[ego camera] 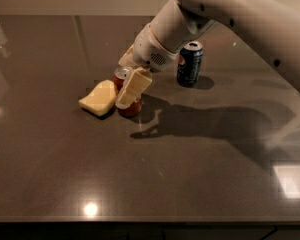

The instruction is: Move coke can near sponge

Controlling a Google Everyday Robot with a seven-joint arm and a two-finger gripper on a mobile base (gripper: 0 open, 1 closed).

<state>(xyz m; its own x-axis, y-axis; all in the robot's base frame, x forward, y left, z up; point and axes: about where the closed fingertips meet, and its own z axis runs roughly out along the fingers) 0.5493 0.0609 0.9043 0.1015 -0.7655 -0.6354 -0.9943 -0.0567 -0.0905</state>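
Coke can stands upright on the dark brown table, a little left of the middle, and its silver top shows just above the red body. From where I stand, the gripper is directly at the can. One cream-coloured finger lies across the front of the can and covers much of its red side. The other finger is behind the can, near the top rim. The jaws stand on both sides of the can and are open, so the can is not held between them and its bottom is on the table.

The pale yellow sponge lies flat on the table just beside the can, on its left side. I cannot tell if the two touch, because a shadow fills the small place between them.

The white robot arm comes down from the upper right corner toward the can. A dark blue Pepsi can stands upright further back and to the right, apart from the coke can, partly under the arm. The arm makes a long shadow on the table to the right of the coke can.
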